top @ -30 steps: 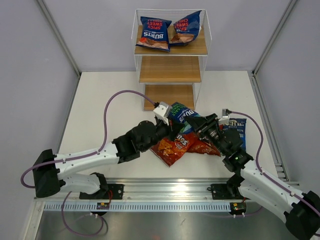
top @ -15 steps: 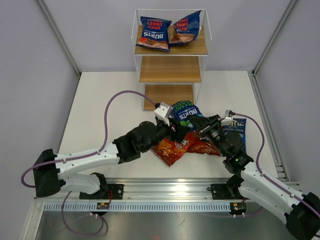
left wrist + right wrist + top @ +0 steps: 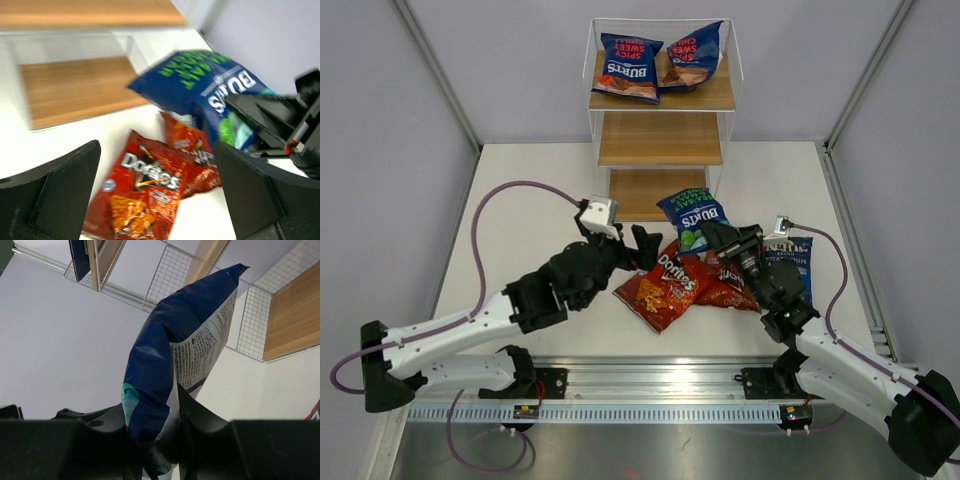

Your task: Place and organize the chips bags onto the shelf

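Note:
A dark blue Burts chips bag (image 3: 691,213) with green lettering hangs over the table in front of the shelf (image 3: 660,138). My right gripper (image 3: 709,239) is shut on its lower edge; in the right wrist view the bag (image 3: 167,365) stands up pinched between the fingers (image 3: 210,435). My left gripper (image 3: 642,247) stands open just left of it, holding nothing. Below its wide jaws lie two red Doritos bags (image 3: 145,182) (image 3: 192,150). Two Burts bags (image 3: 628,66) (image 3: 692,55) rest on the top board. A larger blue bag (image 3: 790,258) lies on the table at the right.
The shelf's middle board (image 3: 660,138) and bottom board (image 3: 75,90) carry nothing. The right arm's black wrist (image 3: 285,125) sits close to my left gripper's right finger. White side walls enclose the table (image 3: 520,210).
My left gripper has opened, let go of the blue Burts bag and drawn back to the left. The right gripper has closed on that bag and holds it alone.

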`<move>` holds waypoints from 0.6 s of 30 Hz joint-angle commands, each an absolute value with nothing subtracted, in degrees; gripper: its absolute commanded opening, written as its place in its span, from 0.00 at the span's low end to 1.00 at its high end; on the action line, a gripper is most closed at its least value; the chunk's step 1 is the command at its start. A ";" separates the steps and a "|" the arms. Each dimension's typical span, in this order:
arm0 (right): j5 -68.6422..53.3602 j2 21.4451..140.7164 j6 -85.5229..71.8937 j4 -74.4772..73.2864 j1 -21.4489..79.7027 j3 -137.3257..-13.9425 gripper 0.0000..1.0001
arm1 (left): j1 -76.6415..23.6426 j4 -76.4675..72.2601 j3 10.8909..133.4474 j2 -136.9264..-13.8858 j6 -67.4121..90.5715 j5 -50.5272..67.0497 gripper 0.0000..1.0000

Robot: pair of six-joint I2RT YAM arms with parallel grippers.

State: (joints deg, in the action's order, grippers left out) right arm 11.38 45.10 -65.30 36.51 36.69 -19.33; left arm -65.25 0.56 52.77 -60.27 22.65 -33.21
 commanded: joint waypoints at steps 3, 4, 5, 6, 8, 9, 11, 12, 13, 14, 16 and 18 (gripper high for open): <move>15.20 50.17 -60.82 48.06 37.18 -23.90 0.32 | -65.21 11.92 52.48 -51.34 23.46 -50.96 0.99; 15.12 51.14 -60.73 49.03 37.18 -24.34 0.32 | -65.04 13.17 51.95 -49.94 23.55 -52.02 0.99; 15.29 52.11 -60.38 50.09 37.18 -24.69 0.32 | -64.95 14.40 50.55 -49.31 24.08 -54.29 0.99; 15.38 54.12 -60.55 51.75 37.09 -25.74 0.32 | -64.69 16.85 49.75 -48.78 24.95 -55.45 0.99; 15.21 56.24 -59.94 54.21 37.18 -27.06 0.32 | -63.20 19.59 48.35 -47.38 27.75 -56.07 0.99; 15.12 58.34 -59.33 54.84 37.09 -28.98 0.32 | -62.67 22.82 48.25 -47.11 28.82 -55.99 0.99; 14.85 60.46 -58.97 55.37 37.09 -31.28 0.33 | -60.40 26.17 48.25 -46.59 31.45 -54.33 0.99; 14.68 62.82 -58.89 55.89 36.92 -33.46 0.33 | -59.77 28.71 48.51 -46.41 31.90 -53.71 0.99; 14.59 64.15 -58.89 56.77 36.74 -34.44 0.33 | -59.16 29.96 48.78 -46.32 32.17 -53.01 0.99; 14.24 65.55 -59.23 57.82 36.65 -35.24 0.33 | -58.63 31.01 49.13 -46.14 32.08 -52.48 0.99; 13.63 70.12 -60.03 60.72 36.56 -37.96 0.33 | -58.45 34.79 50.62 -45.62 32.08 -52.82 0.99; 12.75 74.50 -60.03 63.44 36.56 -40.59 0.33 | -58.53 39.87 52.37 -44.83 32.69 -53.53 0.99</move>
State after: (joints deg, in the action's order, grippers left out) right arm 12.43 70.06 -61.28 54.50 36.69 -35.97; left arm -58.70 32.36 48.86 -46.52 30.48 -50.87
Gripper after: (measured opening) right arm 0.335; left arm 0.988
